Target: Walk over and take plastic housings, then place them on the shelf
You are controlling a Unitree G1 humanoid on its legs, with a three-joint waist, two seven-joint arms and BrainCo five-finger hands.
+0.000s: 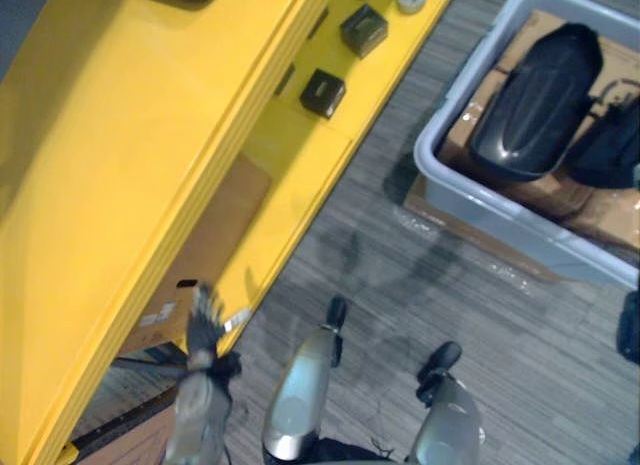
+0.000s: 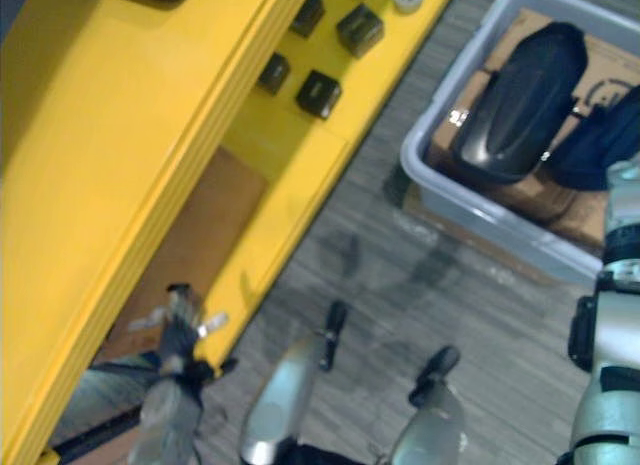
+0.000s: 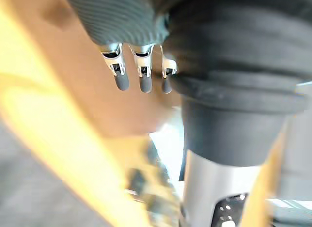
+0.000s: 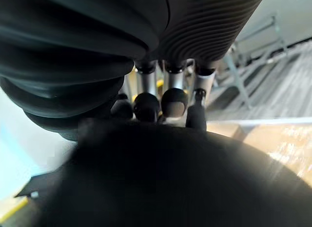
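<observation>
Your right hand [image 4: 173, 97] has its fingers bent over a dark rounded plastic housing [image 4: 170, 178], which I judge to be the one at the right end of the grey plastic bin [image 1: 450, 165]. A long glossy black plastic housing [image 1: 540, 100] lies beside it inside the bin, on brown cardboard [image 1: 590, 200]. Your left hand [image 1: 205, 320] hangs relaxed and empty, well away from the bin, at the edge of the yellow shelf [image 1: 150, 135]. Expect these shells to be light, stiff and hollow, with a slick skin. Grip across the narrow width or hook under the rim, since fingers would likely slide on the domed crown.
</observation>
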